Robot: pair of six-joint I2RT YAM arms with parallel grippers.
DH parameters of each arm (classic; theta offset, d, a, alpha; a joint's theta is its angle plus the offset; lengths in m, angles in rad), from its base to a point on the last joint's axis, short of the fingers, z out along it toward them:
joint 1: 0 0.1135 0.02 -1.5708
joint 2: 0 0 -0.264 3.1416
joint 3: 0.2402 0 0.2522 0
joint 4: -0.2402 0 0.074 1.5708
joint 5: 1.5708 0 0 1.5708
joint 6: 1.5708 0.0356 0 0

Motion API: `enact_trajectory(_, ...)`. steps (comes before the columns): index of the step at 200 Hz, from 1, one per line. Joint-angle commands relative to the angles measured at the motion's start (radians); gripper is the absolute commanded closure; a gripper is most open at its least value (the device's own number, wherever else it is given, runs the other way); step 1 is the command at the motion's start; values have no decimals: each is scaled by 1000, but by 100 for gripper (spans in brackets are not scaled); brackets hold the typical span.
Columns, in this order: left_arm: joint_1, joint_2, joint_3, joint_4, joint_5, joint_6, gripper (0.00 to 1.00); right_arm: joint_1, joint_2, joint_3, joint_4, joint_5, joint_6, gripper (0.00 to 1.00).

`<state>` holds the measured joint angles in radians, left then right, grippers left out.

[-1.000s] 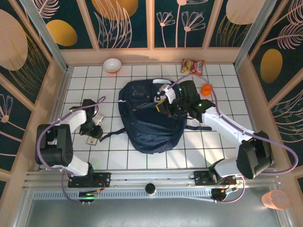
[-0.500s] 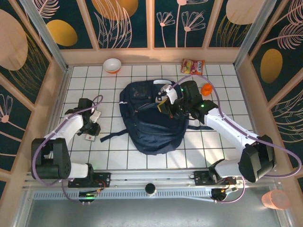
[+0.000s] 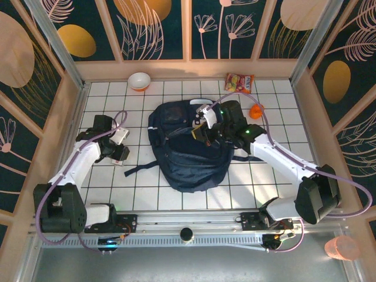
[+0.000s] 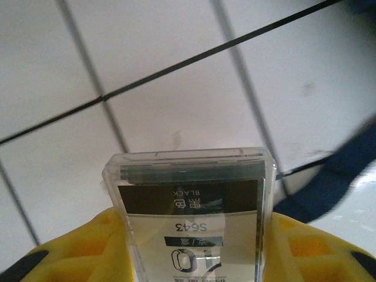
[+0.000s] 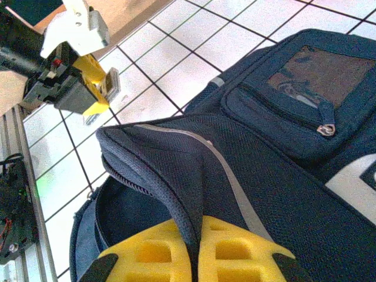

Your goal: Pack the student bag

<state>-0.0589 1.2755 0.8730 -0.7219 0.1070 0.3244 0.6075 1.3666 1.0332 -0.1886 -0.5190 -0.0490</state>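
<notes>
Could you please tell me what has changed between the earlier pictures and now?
The left gripper has picked the clear box up off the tiles and carried it a little toward the far wall. The right gripper stays clamped on the opening flap of the student bag. The bag, bowl and snack packet have not moved.

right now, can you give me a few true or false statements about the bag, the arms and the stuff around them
1. The left jaws hold a clear box. True.
2. The right jaws are open and empty. False: they pinch the edge of the backpack flap.
3. The bowl sits on the backpack. False: it stands on the table beyond it, by the far wall.
4. The snack packet lies on the table, apart from the backpack. True.
</notes>
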Motion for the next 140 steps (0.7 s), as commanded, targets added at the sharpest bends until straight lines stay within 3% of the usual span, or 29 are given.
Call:
enact_trajectory(1, -55, -54, 33, -23, 174, 75, 61, 14, 12, 65, 104, -5, 72, 100)
enact_trajectory(62, -164, -239, 64, 161, 462, 125, 71, 27, 22, 82, 155, -10, 140, 100)
enact_trajectory(94, -306, -273, 62, 304, 491, 151, 71, 31, 22, 87, 175, -12, 160, 100)
enact_trajectory(140, -496, -149, 116, 400, 497, 291, 72, 35, 26, 93, 175, -21, 175, 100)
